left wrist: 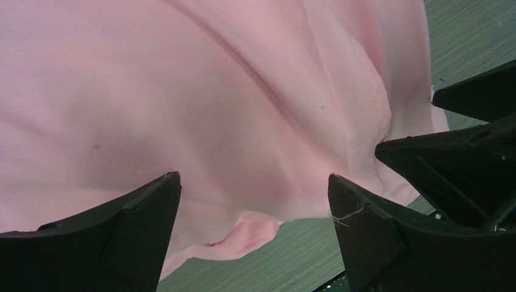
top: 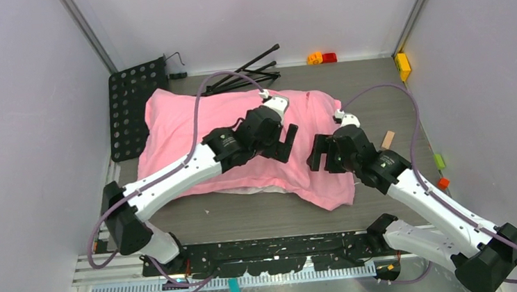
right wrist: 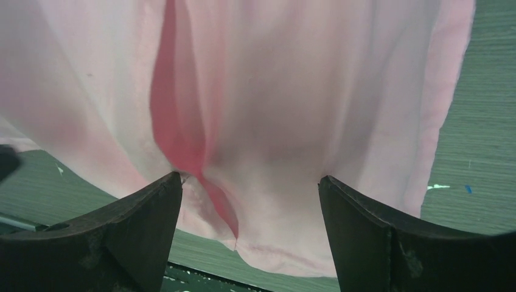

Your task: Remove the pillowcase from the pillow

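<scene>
- The pillowcase [top: 170, 125] lay on the table [top: 261, 219]. It was pink and shiny, and it covered almost all of the pillow.
- I could see only a thin white strip of the pillow [top: 248, 188]. It peeked out under the pink at the near edge.
- My left gripper [top: 285, 144] hung over the middle of the pillowcase. Its two fingers were spread wide and held nothing.
- My right gripper [top: 318, 155] hung just beside it, over the right part of the cloth. Its fingers were spread wide too, with nothing between them.
- The two grippers were near each other but not touching.
- In the right wrist view, the cloth under the fingers looked flat and loose, with a deep fold in it. The edge of the cloth and the bare table were just past it.
- I thought the step was getting a first hold on the cloth. The pillowcase was not off at all yet.
- Next, I thought one gripper should go down and pinch only the loose pink cloth near its edge.
- The other gripper should then hold the pillow in place while the cloth is pulled.
- The shiny cloth looked slippery, so I thought a weak pinch could slide off.
</scene>
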